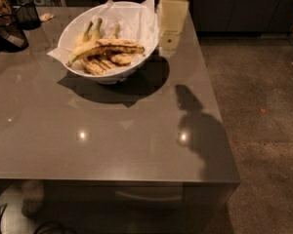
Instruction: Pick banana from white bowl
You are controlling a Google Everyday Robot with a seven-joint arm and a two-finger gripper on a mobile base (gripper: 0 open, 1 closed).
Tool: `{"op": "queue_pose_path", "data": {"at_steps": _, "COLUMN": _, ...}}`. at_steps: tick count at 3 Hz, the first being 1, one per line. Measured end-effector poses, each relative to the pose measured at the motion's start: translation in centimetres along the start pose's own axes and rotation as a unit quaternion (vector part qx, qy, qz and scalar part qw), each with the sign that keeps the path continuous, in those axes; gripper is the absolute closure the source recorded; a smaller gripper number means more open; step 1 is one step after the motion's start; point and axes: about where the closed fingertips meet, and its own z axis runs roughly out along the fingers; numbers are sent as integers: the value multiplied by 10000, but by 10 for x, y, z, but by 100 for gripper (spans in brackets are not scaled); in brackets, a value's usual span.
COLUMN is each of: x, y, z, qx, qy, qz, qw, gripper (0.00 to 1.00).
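The white bowl (73, 26) with its white paper lining stands at the far middle of the grey table. Several bananas lie in it. The banana (105, 47) is the longest one and lies across the top of the pile. Its yellow stem end points left and its dark brown half points right. My gripper (169, 46), cream-coloured and pointing down, hangs just right of the bowl's right rim, above the table. It is beside the bowl, not over it, and holds nothing that I can see.
A dark mesh basket (27, 12) and a dark object (7, 33) stand at the table's far left corner. The table's right edge (219, 126) drops to brown floor (263, 106). Dark cabinets (234, 6) run along the back.
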Motion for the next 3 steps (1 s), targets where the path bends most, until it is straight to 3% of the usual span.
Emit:
{"op": "queue_pose_path", "data": {"at_steps": 1, "x": -1, "y": -3, "z": 4, "qx": 66, "qy": -99, "qz": -18, "qw": 9999, "gripper": 0}}
{"op": "queue_pose_path", "data": {"at_steps": 2, "x": -18, "y": -19, "z": 17, "qx": -124, "qy": -159, "qz": -177, "qw": 9996, "gripper": 0}}
{"op": "queue_pose_path", "data": {"at_steps": 3, "x": -63, "y": -49, "z": 23, "qx": -33, "qy": -305, "qz": -598, "qw": 9977, "gripper": 0}}
